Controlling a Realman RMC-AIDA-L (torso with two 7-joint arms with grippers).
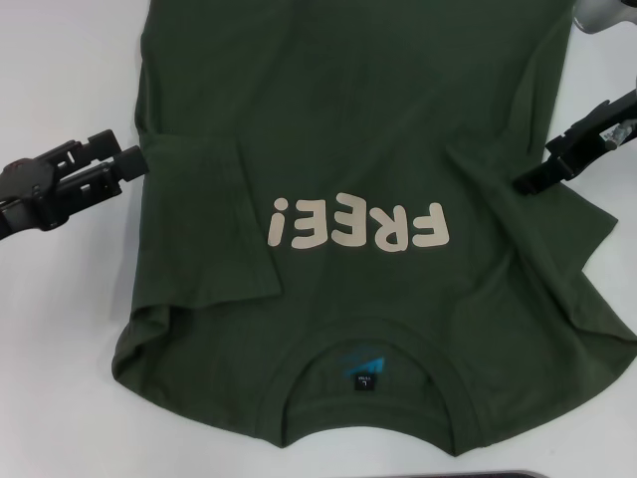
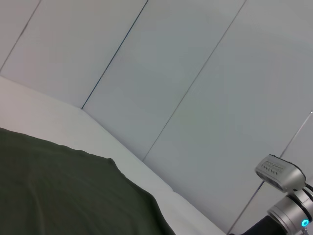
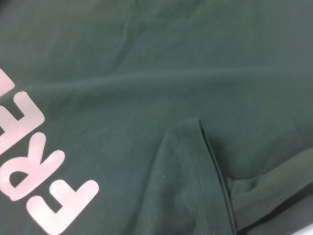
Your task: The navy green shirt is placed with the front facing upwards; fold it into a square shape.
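Note:
The navy green shirt point(image 1: 348, 129) lies front up on the white table point(image 1: 60, 349), its collar point(image 1: 368, 398) nearest me and the cream "FREE!" lettering point(image 1: 358, 224) reading upside down. Both short sleeves are folded inward onto the body, one point(image 1: 199, 169) at the left and one point(image 1: 488, 174) at the right. My left gripper point(image 1: 127, 149) is open at the shirt's left edge, holding nothing. At the right edge my right gripper point(image 1: 539, 167) is open, its lower fingertip at the folded sleeve. The right wrist view shows that sleeve's hem point(image 3: 195, 161) beside the lettering point(image 3: 39, 166).
A wall of grey panels point(image 2: 186, 73) stands behind the table's far edge. Part of the right arm point(image 2: 283, 181) shows in the left wrist view. A dark strip point(image 1: 468, 474) lies at the near table edge below the collar.

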